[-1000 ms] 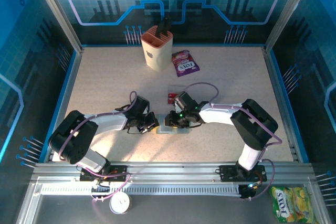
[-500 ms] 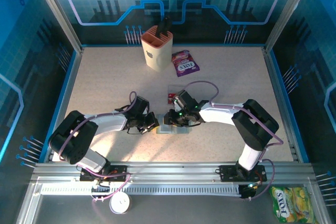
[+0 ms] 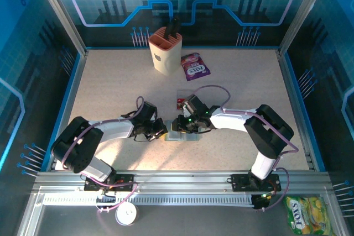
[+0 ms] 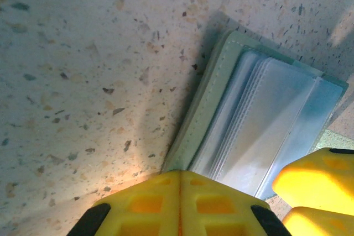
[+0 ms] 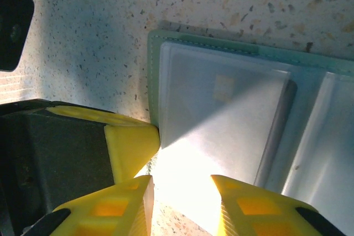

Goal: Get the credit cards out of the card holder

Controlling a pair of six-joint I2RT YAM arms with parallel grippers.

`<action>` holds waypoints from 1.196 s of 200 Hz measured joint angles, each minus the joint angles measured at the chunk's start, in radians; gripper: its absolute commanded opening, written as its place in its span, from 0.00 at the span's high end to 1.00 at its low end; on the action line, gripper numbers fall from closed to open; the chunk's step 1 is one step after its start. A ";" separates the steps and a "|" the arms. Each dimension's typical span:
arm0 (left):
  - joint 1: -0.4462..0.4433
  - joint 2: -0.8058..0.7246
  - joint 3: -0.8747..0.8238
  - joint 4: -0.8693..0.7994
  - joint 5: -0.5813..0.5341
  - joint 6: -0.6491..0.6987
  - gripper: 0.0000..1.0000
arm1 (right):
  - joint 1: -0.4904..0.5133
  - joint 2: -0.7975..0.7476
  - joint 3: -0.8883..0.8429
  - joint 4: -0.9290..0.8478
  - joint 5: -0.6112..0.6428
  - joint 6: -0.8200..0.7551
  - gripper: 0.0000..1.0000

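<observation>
The grey-green card holder [image 3: 185,136] lies open and flat on the table between both arms, its clear sleeves [image 4: 271,125] facing up. My left gripper [image 4: 180,183] is shut, its tips pressed against the holder's left edge [image 5: 154,75]. My right gripper [image 5: 182,192] is open and hovers low over a frosted sleeve [image 5: 221,114], one finger on each side of its near corner, under strong glare. A faint pale patch [image 5: 224,87] shows through that sleeve. One red credit card [image 3: 181,102] lies on the table just behind the right gripper [image 3: 180,125].
A beige slotted cup [image 3: 165,52] and a purple candy packet [image 3: 195,66] stand at the back centre. A yellow-green packet [image 3: 307,215] and a white round disc [image 3: 126,214] lie outside the table, beyond the front rail.
My right gripper has edged slightly left over the holder. The left gripper and the holder have not moved.
</observation>
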 measured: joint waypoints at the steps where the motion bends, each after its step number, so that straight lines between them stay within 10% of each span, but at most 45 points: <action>1: 0.000 0.000 0.000 0.000 0.000 0.000 0.92 | 0.000 0.000 0.000 0.000 -0.002 0.000 0.67; 239: 0.000 -0.002 -0.006 0.008 0.000 -0.019 0.92 | -0.025 0.014 -0.008 -0.037 0.015 -0.001 0.67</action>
